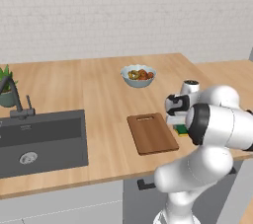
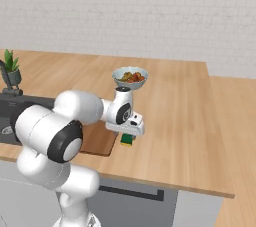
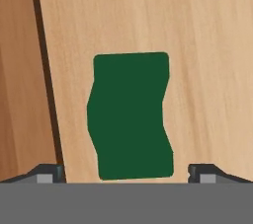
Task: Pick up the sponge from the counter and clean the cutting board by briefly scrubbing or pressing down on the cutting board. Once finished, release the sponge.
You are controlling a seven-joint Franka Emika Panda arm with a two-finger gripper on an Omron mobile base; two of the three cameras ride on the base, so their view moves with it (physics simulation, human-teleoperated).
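Observation:
The sponge (image 3: pixel 131 114) shows its dark green top and lies flat on the light wood counter (image 3: pixel 207 45), just right of the cutting board. My gripper (image 3: pixel 126 173) hangs directly over it, open, with one fingertip on each side and a gap left to both. The dark reddish-brown cutting board (image 1: pixel 152 133) lies left of the sponge (image 1: pixel 181 130), its slot handle at the far end. From the right base view the sponge (image 2: pixel 127 140) peeks out under the gripper (image 2: pixel 129 130), next to the board (image 2: pixel 97 141), which my arm largely hides.
A pale bowl of fruit (image 1: pixel 138 76) stands behind the board. The dark sink (image 1: pixel 42 139) with its faucet (image 1: pixel 17 97) and a potted plant (image 1: pixel 6 87) are at the left. The counter's front edge (image 1: pixel 113 177) runs close below the board.

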